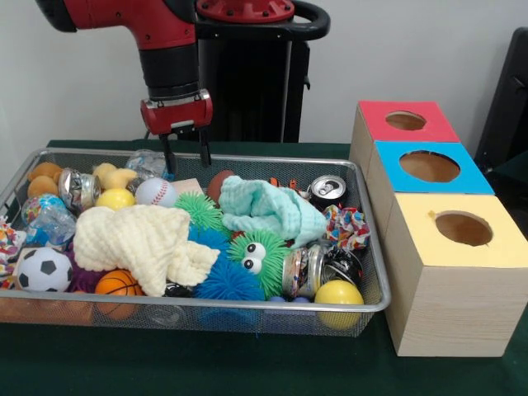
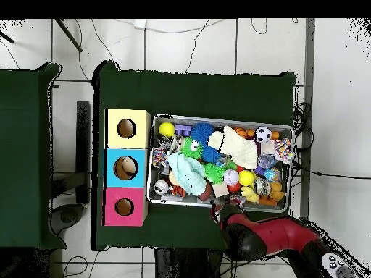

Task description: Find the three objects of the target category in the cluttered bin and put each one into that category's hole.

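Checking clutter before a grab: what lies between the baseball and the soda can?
In the front view, between the baseball and the soda can lie a brown football and the mint cloth.

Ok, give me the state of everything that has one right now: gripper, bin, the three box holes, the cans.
gripper: open, empty, hanging over the bin's far edge
bin: full, cluttered
red box hole: open, nothing seen inside
blue box hole: open, nothing seen inside
yellow box hole: open, nothing seen inside
soda can: lying tilted, top facing the camera
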